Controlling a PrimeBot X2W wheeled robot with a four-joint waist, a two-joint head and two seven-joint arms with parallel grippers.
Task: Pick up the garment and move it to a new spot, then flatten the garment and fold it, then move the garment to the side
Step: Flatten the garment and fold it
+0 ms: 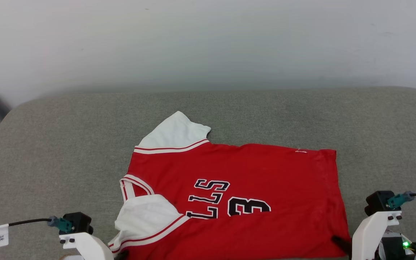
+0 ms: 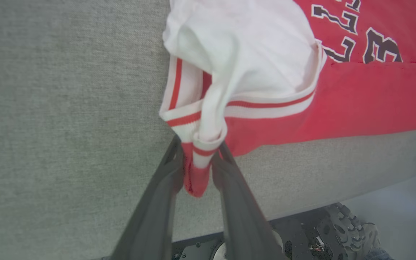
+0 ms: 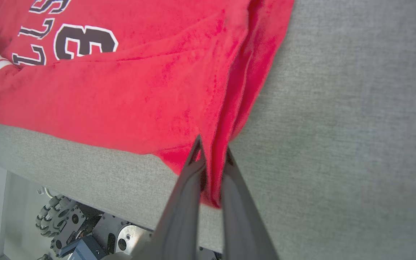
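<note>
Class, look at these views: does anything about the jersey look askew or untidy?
Yes. The garment isn't flat: its near white sleeve lies crumpled over the red body, while the far sleeve sticks out smooth.

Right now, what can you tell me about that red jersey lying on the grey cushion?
The jersey is soft, bright red fabric with white sleeves, red-and-white striped trim, and black white-edged lettering with a numeral 3. It lies mostly flat and sideways on the grey cushion, with a near fold covering part of the lettering. The far sleeve is spread out and the near one is bunched. The left gripper pinches the striped corner, and the right gripper pinches a red hem corner.
</note>
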